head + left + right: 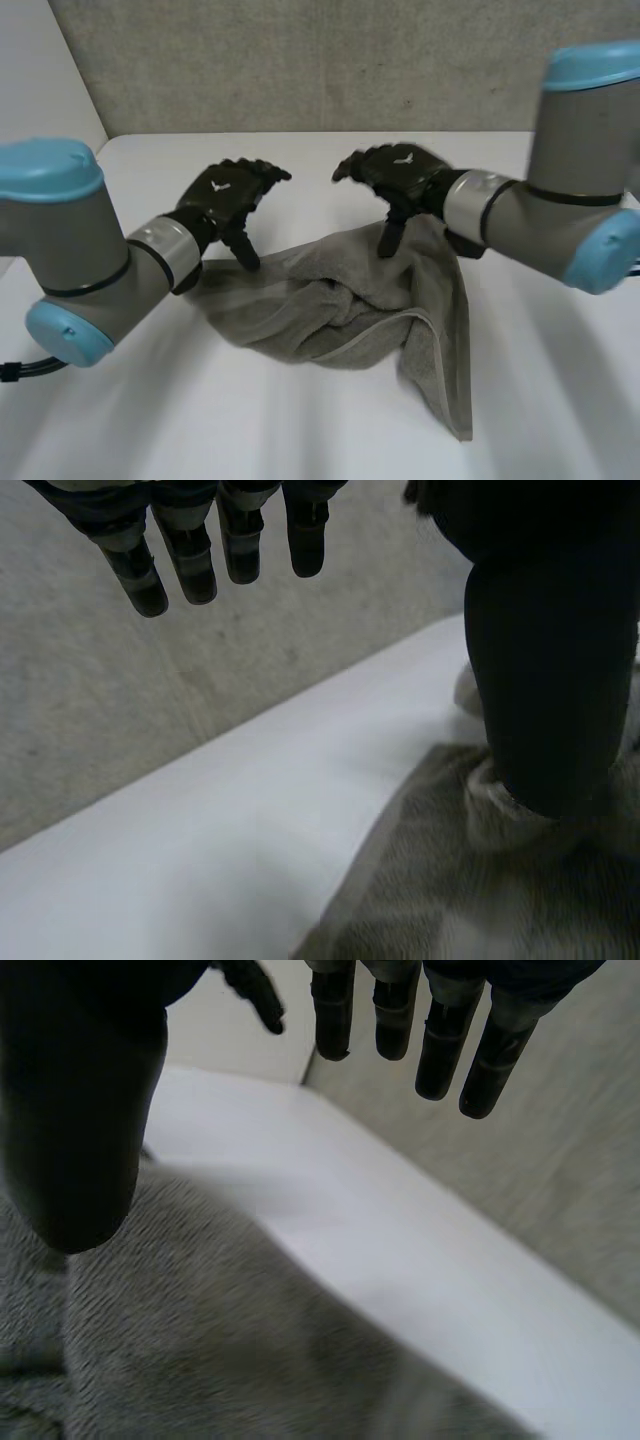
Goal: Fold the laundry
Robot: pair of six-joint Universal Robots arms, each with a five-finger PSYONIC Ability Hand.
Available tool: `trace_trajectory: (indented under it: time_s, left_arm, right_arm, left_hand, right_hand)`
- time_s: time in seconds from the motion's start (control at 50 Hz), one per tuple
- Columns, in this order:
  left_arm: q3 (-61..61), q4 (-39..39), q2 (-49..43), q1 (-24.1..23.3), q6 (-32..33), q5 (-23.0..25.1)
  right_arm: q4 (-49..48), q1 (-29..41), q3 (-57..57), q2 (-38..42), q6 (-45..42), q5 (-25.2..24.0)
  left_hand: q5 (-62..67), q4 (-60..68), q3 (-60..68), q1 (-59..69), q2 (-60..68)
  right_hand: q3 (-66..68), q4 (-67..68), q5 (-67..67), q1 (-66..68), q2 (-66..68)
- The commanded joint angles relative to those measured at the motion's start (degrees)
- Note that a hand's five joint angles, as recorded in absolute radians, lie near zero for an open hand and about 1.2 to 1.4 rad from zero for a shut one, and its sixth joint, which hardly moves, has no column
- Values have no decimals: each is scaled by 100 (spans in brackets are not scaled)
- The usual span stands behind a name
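Two arms reach inward: left hand [225,195] and right hand [400,172], fingers straight and wide, each thumb pointing down at the crumpled grey towel [330,310] on the desk [150,420].

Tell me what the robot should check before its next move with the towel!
1. Left hand thumb pressing the grey towel near its far edge: ok.
2. Right hand thumb touching the towel: cannot tell.
3. Towel pinched by either hand: not ok, fingers straight, off the cloth.
4. Towel lying flat: not ok, it is bunched up.
5. Bare white table around the towel for spreading: ok.
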Motion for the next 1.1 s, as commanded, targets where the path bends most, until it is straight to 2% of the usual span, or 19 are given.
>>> trace_trajectory:
  time_s: [0.02,0.12,0.14,0.16,0.2,0.22,0.24,0.32,0.38,0.42,0.44,0.48,0.5,0.54,0.72,0.82,0.9,1.0,1.1]
  left_arm:
    - [-99,319,-160,88,357,22]
    - [-117,354,-151,203,339,31]
    - [-125,354,-134,229,331,31]
    - [-125,354,-116,229,330,40]
    - [-134,354,-99,229,330,49]
    - [-143,354,-90,238,330,92]
    - [-143,354,-90,238,330,93]
    - [-169,345,-81,238,322,268]
    - [-213,337,-90,238,313,399]
    - [-274,345,-98,238,313,470]
    - [-336,363,-99,238,304,523]
    - [-371,372,-107,229,304,575]
    - [-398,380,-125,220,287,611]
    - [-415,398,-142,185,252,629]
    - [-468,556,-151,-227,-398,629]
    - [-617,626,-151,-420,-513,655]
    - [-688,644,-239,-641,-487,655]
    - [-793,644,-248,-702,-487,690]
    - [-907,662,-213,-904,-487,997]
  right_arm:
    - [775,349,-1589,1526,-7,83]
    - [864,587,-2120,2039,11,128]
    - [864,631,-2154,2065,-6,136]
    - [864,631,-2155,2065,-7,136]
    - [881,701,-2137,1908,-7,128]
    - [881,701,-2137,1907,-7,128]
    - [907,701,-2085,1690,-7,136]
    - [960,623,-1499,742,-77,259]
    - [978,578,-1188,422,-165,391]
    - [1152,412,-384,-181,-706,558]
    - [1154,411,-379,-185,-710,558]
    - [1355,210,643,-858,-1636,611]
    - [1356,209,649,-861,-1641,611]
    - [1286,95,1629,-1491,-2341,602]
    - [495,77,3646,-2382,-3311,549]
    - [21,42,4751,-3040,-4048,365]
    - [-103,16,5008,-3164,-4252,391]
    - [-121,-63,5254,-3445,-4287,172]
    - [-129,-54,5596,-3893,-4348,-539]
  left_hand:
    - [-24,131,124,111,132]
    - [-41,114,107,95,116]
    - [-58,97,90,78,99]
    - [-75,80,73,61,82]
    - [-75,80,73,61,82]
    - [-75,80,73,61,82]
    - [-75,80,73,61,82]
    - [-75,80,73,61,82]
    - [-75,80,73,61,82]
    - [-75,80,73,61,82]
    - [-58,97,90,78,99]
    - [-58,97,90,78,99]
    - [-58,97,90,78,99]
    - [-58,97,90,78,99]
    - [-41,114,107,95,116]
    - [-75,80,73,61,82]
    - [-92,63,56,44,65]
    - [-92,63,56,44,65]
    - [-92,63,56,44,65]
  right_hand:
    - [48,-56,67,83,-12]
    - [1429,1325,1448,1464,1369]
    - [2528,2424,2547,2563,2468]
    - [2539,2435,2558,2574,2479]
    - [5383,5279,5402,5418,5323]
    - [5399,5294,5418,5434,5339]
    - [6625,6521,6644,6660,6565]
    - [6638,6533,6657,6672,6578]
    - [6638,6533,6657,6672,6578]
    - [6638,6533,6657,6672,6578]
    - [6638,6533,6657,6672,6578]
    - [6638,6533,6657,6672,6578]
    - [6638,6533,6657,6672,6578]
    - [6638,6533,6657,6672,6578]
    - [6638,6533,6657,6672,6578]
    - [6638,6533,6657,6672,6578]
    - [6638,6533,6657,6672,6578]
    - [6638,6533,6657,6672,6578]
    - [6638,6533,6657,6672,6578]
